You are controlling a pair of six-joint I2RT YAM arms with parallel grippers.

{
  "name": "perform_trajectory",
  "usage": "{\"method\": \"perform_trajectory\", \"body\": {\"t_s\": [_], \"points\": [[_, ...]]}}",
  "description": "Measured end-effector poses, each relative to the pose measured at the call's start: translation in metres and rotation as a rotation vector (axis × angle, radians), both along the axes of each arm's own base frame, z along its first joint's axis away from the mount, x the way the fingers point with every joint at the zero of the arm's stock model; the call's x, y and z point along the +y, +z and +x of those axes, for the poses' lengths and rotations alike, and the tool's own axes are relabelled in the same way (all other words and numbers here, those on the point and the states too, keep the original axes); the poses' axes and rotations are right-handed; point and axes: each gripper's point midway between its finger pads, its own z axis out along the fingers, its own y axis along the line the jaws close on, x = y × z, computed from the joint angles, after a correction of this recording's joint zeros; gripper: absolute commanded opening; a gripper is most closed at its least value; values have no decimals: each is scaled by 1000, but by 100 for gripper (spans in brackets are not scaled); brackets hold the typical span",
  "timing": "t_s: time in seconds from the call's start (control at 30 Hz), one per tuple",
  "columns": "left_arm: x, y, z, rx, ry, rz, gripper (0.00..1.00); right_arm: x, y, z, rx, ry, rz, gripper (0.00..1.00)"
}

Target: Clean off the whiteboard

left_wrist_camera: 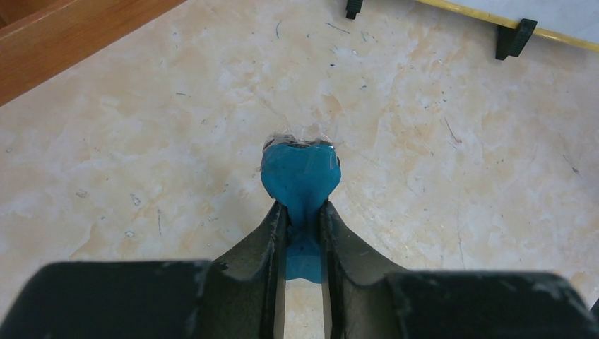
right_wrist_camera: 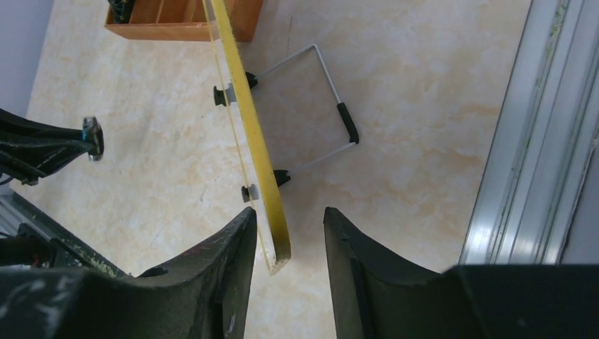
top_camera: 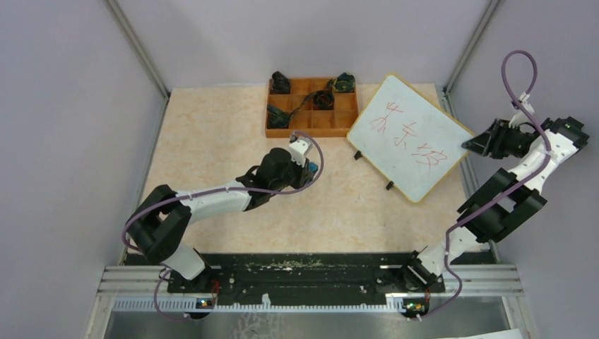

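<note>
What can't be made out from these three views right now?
Blue piece in the left gripper: left wrist shows most of it, fingers hide parts of its sides; top view too small.
Right gripper straddles the whiteboard edge: right wrist shows a gap at one finger; contact at the other unclear.
Dark items in the orange tray: too small in top view; right wrist cuts the tray off.

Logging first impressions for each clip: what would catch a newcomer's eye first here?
The whiteboard, propped at an angle at the far right of the table, bears red handwriting. The right gripper straddles its yellow edge, jaws open on either side. Mid-table, the left gripper is shut on a blue pad, with an orange tray beyond it at the far edge.
</note>
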Motion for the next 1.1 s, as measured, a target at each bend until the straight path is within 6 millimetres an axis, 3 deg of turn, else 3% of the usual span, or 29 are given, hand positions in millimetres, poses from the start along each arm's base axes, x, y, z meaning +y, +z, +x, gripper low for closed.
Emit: {"method": "perform_trajectory", "body": {"t_s": [0.1,0.27,0.4,0.53,0.7,0.87,1.0,1.1], "points": [[-1,-1,-2,1,-5,1,17,1,3,0,-3,15,14,29],[-2,-4,-1,6,-5,6,17,6,8,-2,-10,37,29,0],[-10,-1,4,7,-13,3,15,10,12,-3,-24,50,42,0],[-30,14,17,-9,-30,-13,7,10,11,-3,-28,57,41,0],[-65,54,41,-59,-59,-60,1,10,11,-3,-29,60,38,0],[-96,91,63,-125,-91,-132,0,10,11,-4,-25,61,39,0],[-130,98,90,-152,-105,-165,1,11,11,-5,-23,66,36,0],[-150,92,104,-160,-114,-168,1,11,11,-5,-24,70,31,0]]}}
